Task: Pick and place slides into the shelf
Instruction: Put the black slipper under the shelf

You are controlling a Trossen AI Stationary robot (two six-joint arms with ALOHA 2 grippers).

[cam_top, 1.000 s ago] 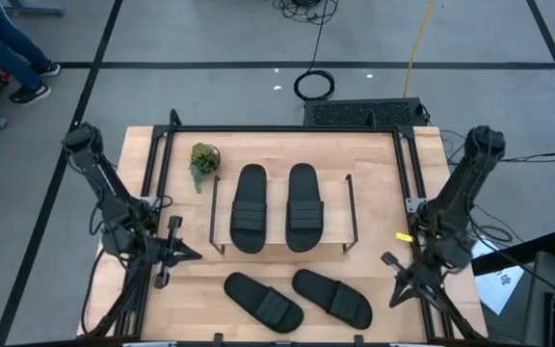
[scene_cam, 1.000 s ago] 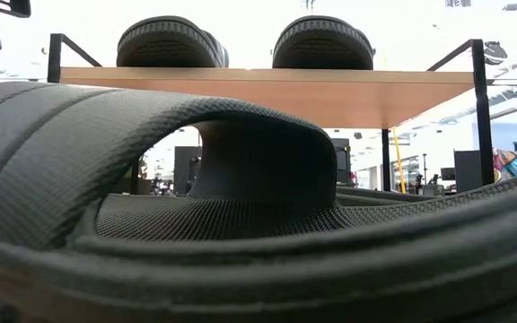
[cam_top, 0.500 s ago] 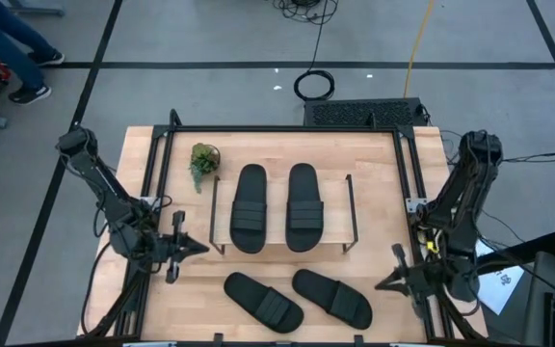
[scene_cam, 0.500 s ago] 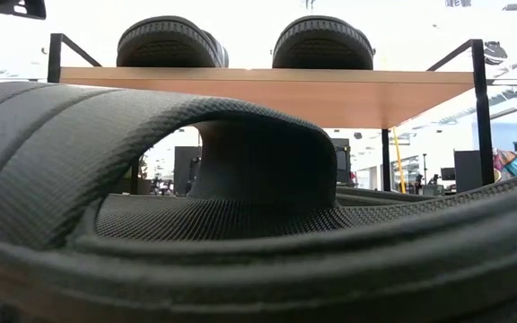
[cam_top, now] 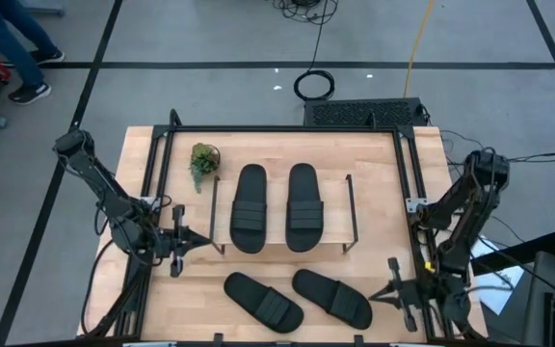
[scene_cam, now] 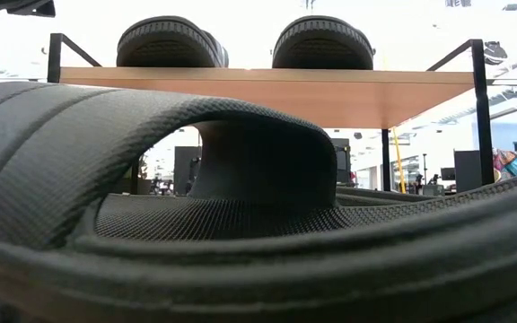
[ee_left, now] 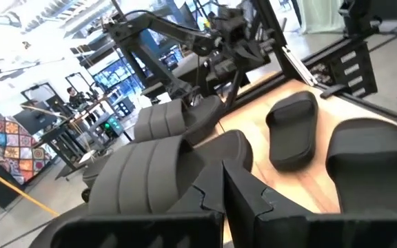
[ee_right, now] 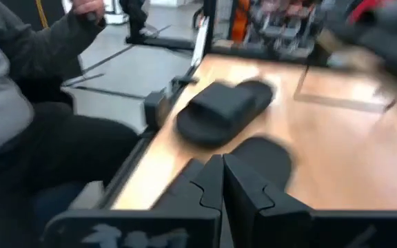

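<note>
From above, my left claw (cam_top: 193, 240) is clenched on nothing, hovering at the left end of the low shelf with its light wood plank top and thin black wire side frames (cam_top: 340, 224). My right claw (cam_top: 382, 294) is also clenched and empty, low over the front right corner of the pale wooden tabletop (cam_top: 374, 173). Two all-black slide sandals with ribbed straps lie side by side on the shelf top, the left one (cam_top: 249, 207) and the right one (cam_top: 303, 206) parallel. Two more lie on the tabletop in front of the shelf, both angled: one (cam_top: 262, 301) just beside the other (cam_top: 331, 296), which is near my right claw. A small green potted plant (cam_top: 202, 161) stands beside the shelf's far left corner.

From table height, the strap of a front slide (scene_cam: 151, 144) fills the view; behind it the shelf plank carries the two slides on top.

Past my left wrist, my closed fingers (ee_left: 243, 193) point toward the two slides on the shelf.

Past my right wrist, my shut fingers (ee_right: 247, 186) face two slides on the tabletop, with a seated person (ee_right: 19, 131) beyond the edge.
</note>
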